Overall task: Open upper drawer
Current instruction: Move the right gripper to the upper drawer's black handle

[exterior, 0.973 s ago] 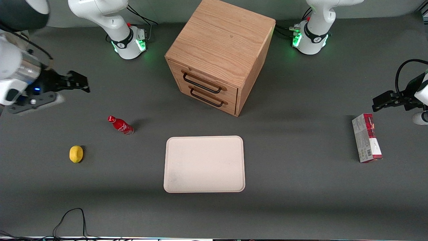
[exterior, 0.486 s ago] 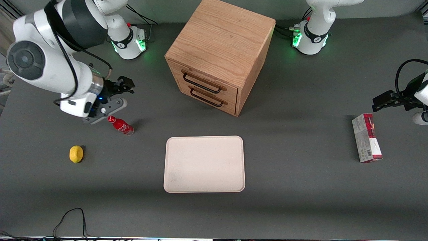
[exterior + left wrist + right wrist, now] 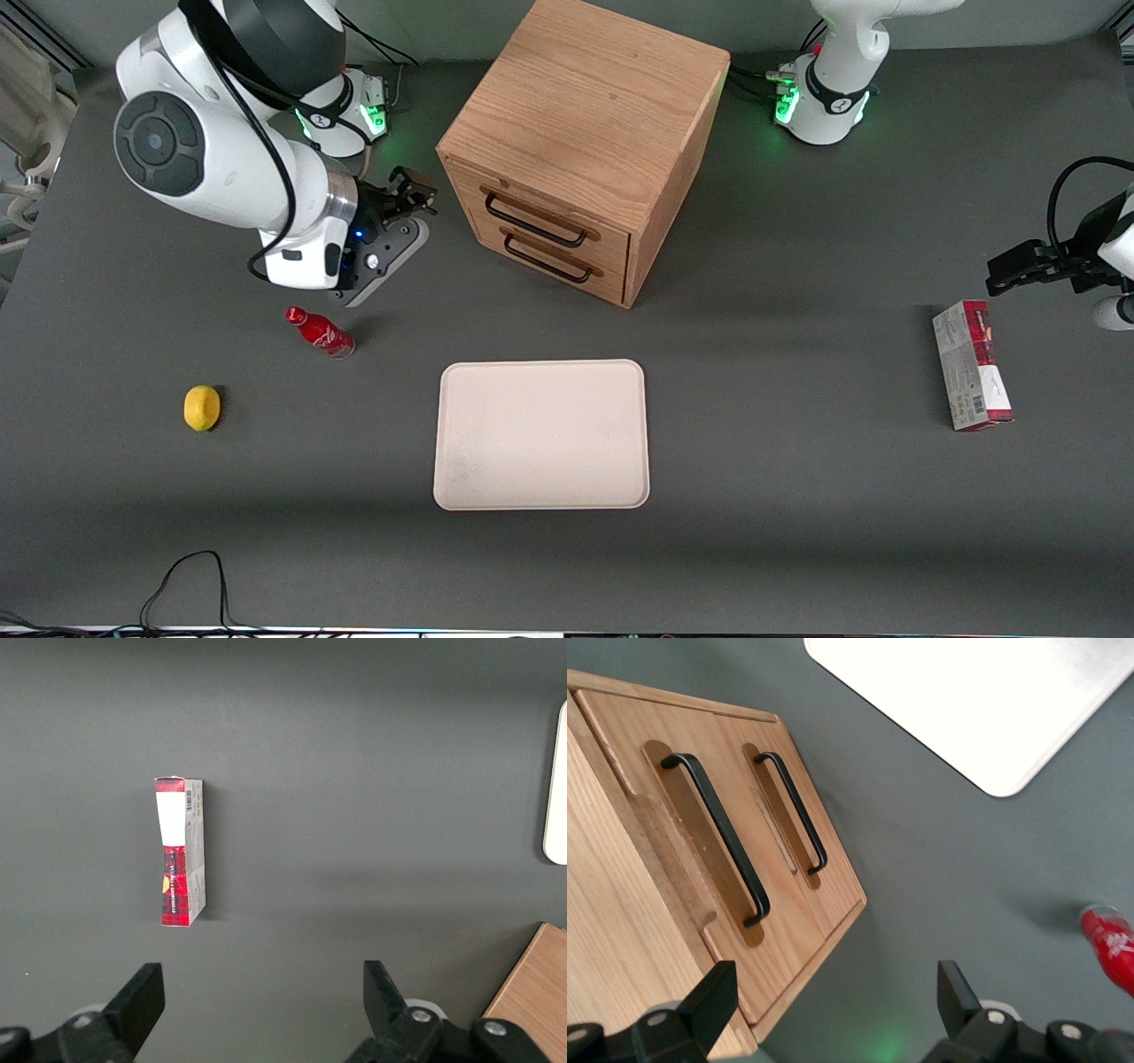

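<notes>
My gripper (image 3: 412,188) hangs open just beside the cabinet (image 3: 585,115), clear of the shut upper drawer (image 3: 540,213), so I judge this the approach; next I must line my fingers around its handle (image 3: 718,833).

The right arm (image 3: 221,151) reaches out from its base, elbow raised and forearm angled down toward the wooden cabinet (image 3: 580,142). Its gripper (image 3: 413,193) hangs just beside the cabinet's drawer-front corner, toward the working arm's end, touching nothing, with its black fingers (image 3: 709,1001) spread wide apart.
</notes>
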